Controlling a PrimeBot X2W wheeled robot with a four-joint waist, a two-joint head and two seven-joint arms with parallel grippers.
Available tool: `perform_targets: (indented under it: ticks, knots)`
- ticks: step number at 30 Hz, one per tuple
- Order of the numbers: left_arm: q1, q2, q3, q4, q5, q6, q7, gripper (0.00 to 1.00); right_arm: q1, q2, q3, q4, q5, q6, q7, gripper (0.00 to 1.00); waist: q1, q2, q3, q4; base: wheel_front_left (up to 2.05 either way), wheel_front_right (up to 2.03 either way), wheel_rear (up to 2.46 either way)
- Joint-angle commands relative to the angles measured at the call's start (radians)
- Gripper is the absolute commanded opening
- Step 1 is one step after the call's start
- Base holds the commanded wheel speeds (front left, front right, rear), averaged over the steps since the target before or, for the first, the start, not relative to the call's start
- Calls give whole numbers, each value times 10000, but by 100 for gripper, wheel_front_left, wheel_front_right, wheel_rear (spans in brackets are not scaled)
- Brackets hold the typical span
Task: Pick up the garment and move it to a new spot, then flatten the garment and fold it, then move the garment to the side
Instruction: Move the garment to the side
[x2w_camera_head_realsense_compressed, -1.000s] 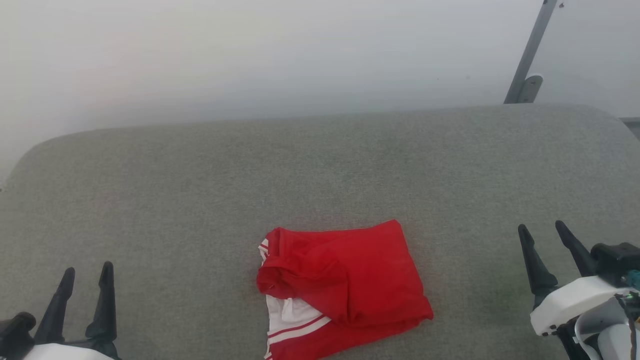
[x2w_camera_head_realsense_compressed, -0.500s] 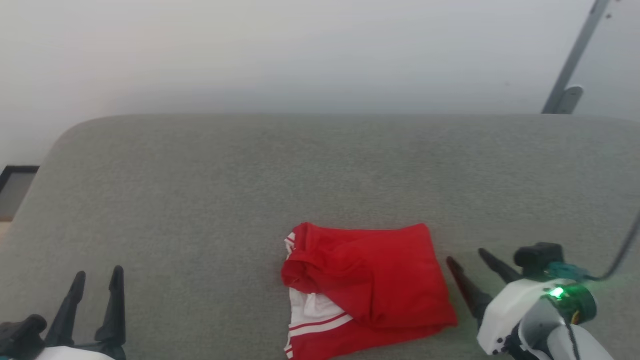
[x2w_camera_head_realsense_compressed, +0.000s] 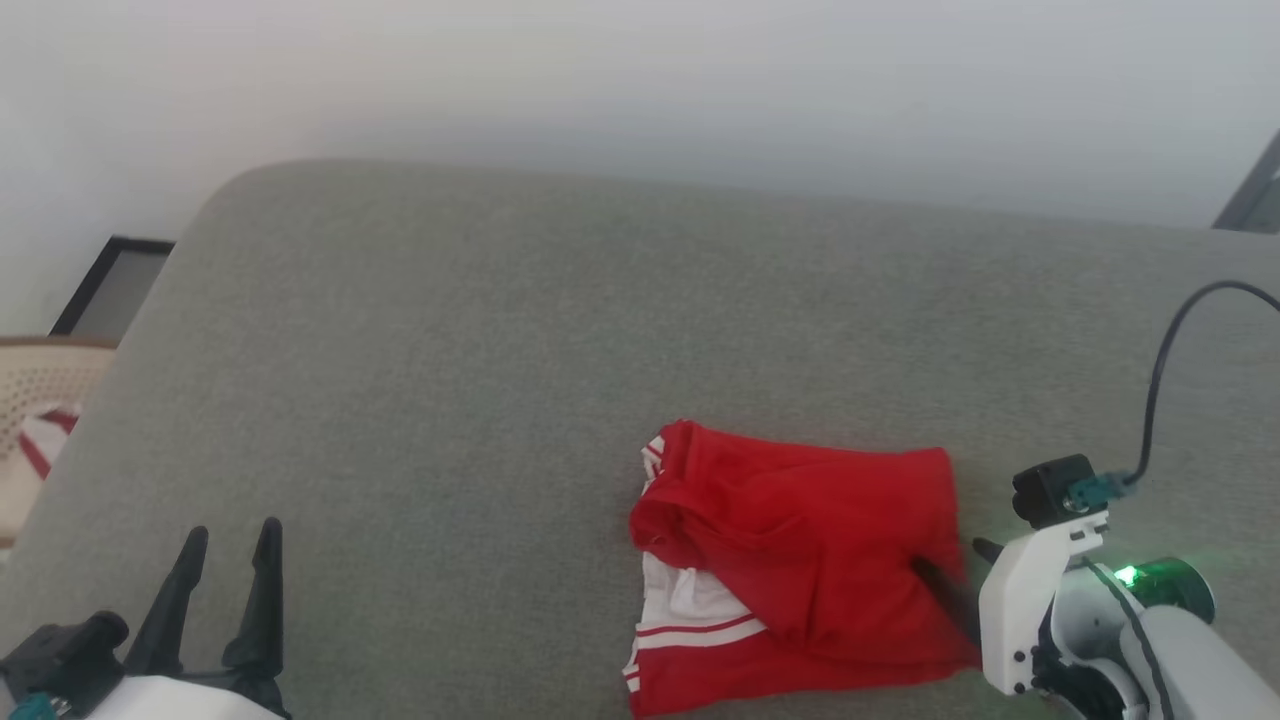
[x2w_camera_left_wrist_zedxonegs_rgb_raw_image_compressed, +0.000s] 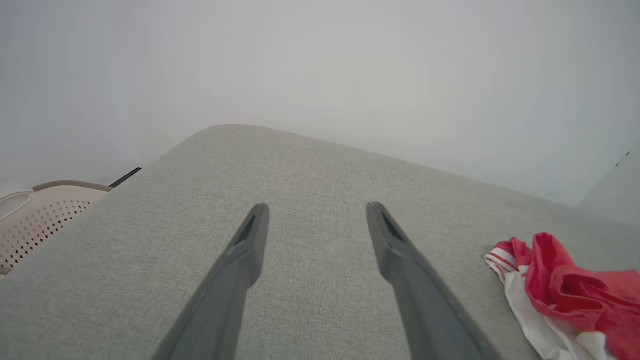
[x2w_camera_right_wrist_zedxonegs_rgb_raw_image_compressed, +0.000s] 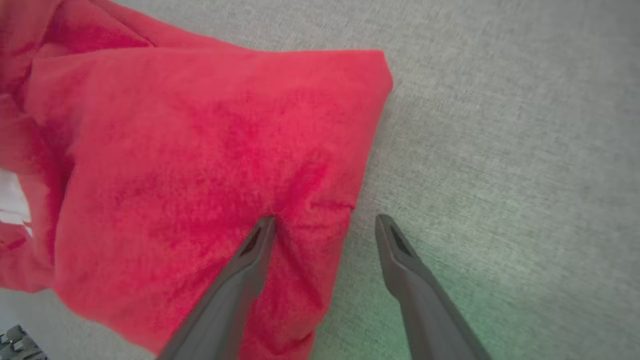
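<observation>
Red T-shirt (x2w_camera_head_realsense_compressed: 800, 560): folded, lying on the grey upholstered worktop (x2w_camera_head_realsense_compressed: 450, 350), near side. Right end effector (x2w_camera_right_wrist_zedxonegs_rgb_raw_image_compressed: 325, 220): angled down, jaws wide, straddling the shirt's right edge, nothing held. Left end effector (x2w_camera_head_realsense_compressed: 233, 528): wide, empty, well apart, fingers pointing forward.

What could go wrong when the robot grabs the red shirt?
1. The right gripper is open astride the edge of the red T-shirt, with one finger on cloth and one over the gray upholstered surface. Closing might catch only the top layer, so the bunched shirt may unroll or slip out.
2. The left gripper is open far off to the side, so a lift by one edge could hang lopsided and drag.
</observation>
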Motion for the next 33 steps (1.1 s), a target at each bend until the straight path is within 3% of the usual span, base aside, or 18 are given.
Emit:
perform_targets:
  ticks: [1,7,8,9,10,23,33]
  knots:
    - [-193,-44,-35,1,-93,-19,-41,100,-163,-37,5,70,54,-6,372,100,0,-1,217,201,0,0,0]
    - [-403,-72,-188,95,-163,-19,-41,100,-382,77,158,378,217,-3,1947,100,0,-1,497,420,0,0,0]
    - [-439,-79,-216,98,-185,-19,-41,100,-409,120,180,408,249,-3,2135,57,0,-1,533,443,0,0,0]
    - [-459,-78,-239,133,-190,-19,-41,100,-439,132,154,421,211,-3,2237,33,0,-1,551,462,0,0,0]
    - [-487,-74,-261,156,-191,-19,-41,100,-463,162,181,410,185,-3,2377,0,0,-1,568,480,0,0,0]
    - [-889,120,-336,-20,-195,-19,-41,100,-1062,-165,-1021,-628,-439,-15,2467,0,0,-1,863,-105,0,0,0]
    - [-2115,482,-1168,-171,-214,-20,-41,100,-1919,-1140,-2385,-1366,-1174,-12,2658,0,0,-1,1598,-1207,0,0,0]
